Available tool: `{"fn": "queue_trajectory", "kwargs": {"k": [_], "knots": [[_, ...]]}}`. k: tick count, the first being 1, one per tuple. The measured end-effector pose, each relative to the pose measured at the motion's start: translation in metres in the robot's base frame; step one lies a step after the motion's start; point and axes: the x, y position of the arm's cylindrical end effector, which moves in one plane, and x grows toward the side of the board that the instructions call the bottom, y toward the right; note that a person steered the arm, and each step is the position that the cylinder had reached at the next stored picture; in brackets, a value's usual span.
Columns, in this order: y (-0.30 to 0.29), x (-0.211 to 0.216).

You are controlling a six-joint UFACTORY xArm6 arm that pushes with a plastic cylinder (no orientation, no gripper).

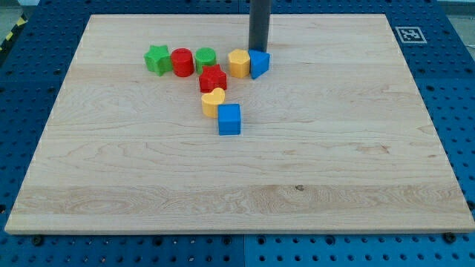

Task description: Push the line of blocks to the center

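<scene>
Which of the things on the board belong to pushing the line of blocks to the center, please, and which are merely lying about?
Job in hand:
- my tip, right behind the blue block
- row: green star, red cylinder, green cylinder, yellow block, that blue block

Possibly apart, below the row:
- red block
- yellow heart
- blue cube
- tag

Lab bench: blue pegboard (44, 81), fiducial tag (410, 34).
</scene>
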Motion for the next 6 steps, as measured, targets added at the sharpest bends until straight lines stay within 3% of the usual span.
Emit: {"fn": "queue_trajectory", "kwargs": {"k": [2,4,6], "knots": [[-0.003,0.061],[-0.018,-0.022],[-0.136,-0.035]]}}
